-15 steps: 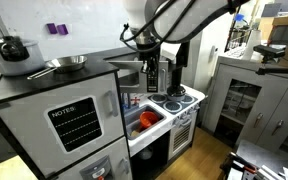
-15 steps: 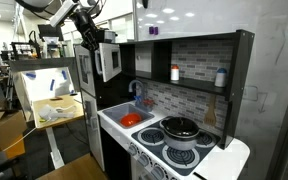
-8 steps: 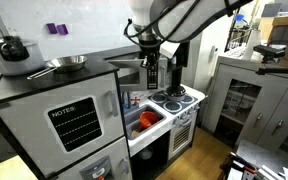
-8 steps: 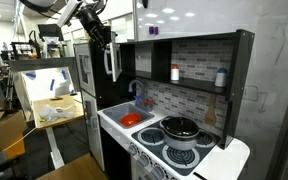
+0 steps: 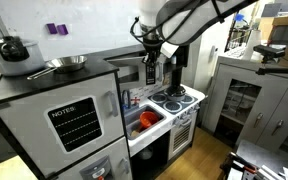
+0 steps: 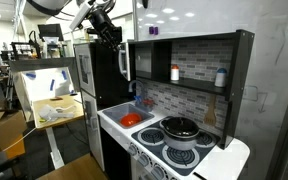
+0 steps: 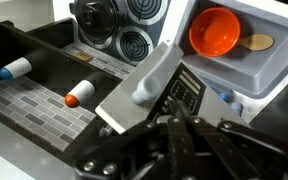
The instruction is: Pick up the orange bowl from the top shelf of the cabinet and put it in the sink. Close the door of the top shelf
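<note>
- Sitting upright in the grey sink [image 7: 282,62], the orange bowl [image 7: 216,33] is round and glossy.
- White cabinet door [image 7: 144,90] hangs ajar.
- Gripper [image 7: 179,135] is beside it; its jaws are shut.

Just one word reads out here: "NOTES", in white capitals across the top of the black chalkboard panel [image 5: 76,128] on the play kitchen's fridge door [image 5: 110,115]. The purple card [image 5: 56,28] on the wall is too small to read.
</note>
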Robot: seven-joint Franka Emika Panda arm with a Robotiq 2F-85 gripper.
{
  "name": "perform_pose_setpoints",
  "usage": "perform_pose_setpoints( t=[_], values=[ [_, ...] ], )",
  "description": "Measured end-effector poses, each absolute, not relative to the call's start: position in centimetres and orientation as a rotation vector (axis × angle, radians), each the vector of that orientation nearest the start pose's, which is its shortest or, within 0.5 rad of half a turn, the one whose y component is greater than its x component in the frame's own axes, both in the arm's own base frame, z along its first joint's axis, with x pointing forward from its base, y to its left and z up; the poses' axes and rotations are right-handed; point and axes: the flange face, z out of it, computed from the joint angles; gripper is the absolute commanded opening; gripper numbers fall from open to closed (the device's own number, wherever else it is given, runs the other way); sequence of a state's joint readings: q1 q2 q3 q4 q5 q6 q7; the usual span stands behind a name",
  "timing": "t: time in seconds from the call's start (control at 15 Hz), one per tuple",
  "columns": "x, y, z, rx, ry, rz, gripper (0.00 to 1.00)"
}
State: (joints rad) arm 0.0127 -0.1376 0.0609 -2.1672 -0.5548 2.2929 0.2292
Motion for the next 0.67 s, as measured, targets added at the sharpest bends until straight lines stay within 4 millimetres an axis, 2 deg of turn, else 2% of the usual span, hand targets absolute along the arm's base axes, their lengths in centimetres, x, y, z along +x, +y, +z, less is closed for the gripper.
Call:
perform_pose_setpoints(
  t=[0.33,0.67],
  values=[
    [54.8,0.9,47.3,-3.459,-0.255,-0.674,0.0],
    [55.9,0.8,47.9,-3.421,-0.246,-0.772,0.0]
  ],
)
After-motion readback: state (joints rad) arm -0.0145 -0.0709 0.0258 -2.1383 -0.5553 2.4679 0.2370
